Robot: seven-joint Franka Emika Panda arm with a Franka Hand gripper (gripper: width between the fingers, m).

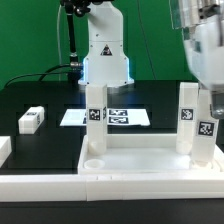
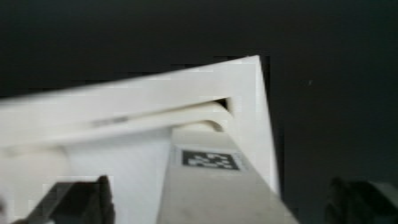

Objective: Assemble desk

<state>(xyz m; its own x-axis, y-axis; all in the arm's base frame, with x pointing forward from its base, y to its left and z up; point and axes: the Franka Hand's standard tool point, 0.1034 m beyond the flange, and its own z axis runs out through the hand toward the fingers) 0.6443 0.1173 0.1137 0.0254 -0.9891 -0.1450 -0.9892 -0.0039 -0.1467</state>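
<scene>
The white desk top (image 1: 140, 160) lies at the front of the black table. Three white tagged legs stand upright in its corner sockets: one on the exterior view's left (image 1: 96, 120), and two on its right, one farther back (image 1: 187, 112) and one nearer (image 1: 206, 138). My gripper (image 1: 206, 103) hangs just above the nearer right leg. In the wrist view that leg (image 2: 217, 165) rises between the dark fingers (image 2: 80, 202), with a gap on each side, so the gripper (image 2: 222, 205) is open and holds nothing. The desk top (image 2: 125, 110) lies beneath it.
A loose tagged leg (image 1: 32, 120) lies on the table at the exterior view's left, with another white piece (image 1: 4, 150) at the left edge. The marker board (image 1: 125, 117) lies behind the desk top. The robot base (image 1: 105, 55) stands at the back.
</scene>
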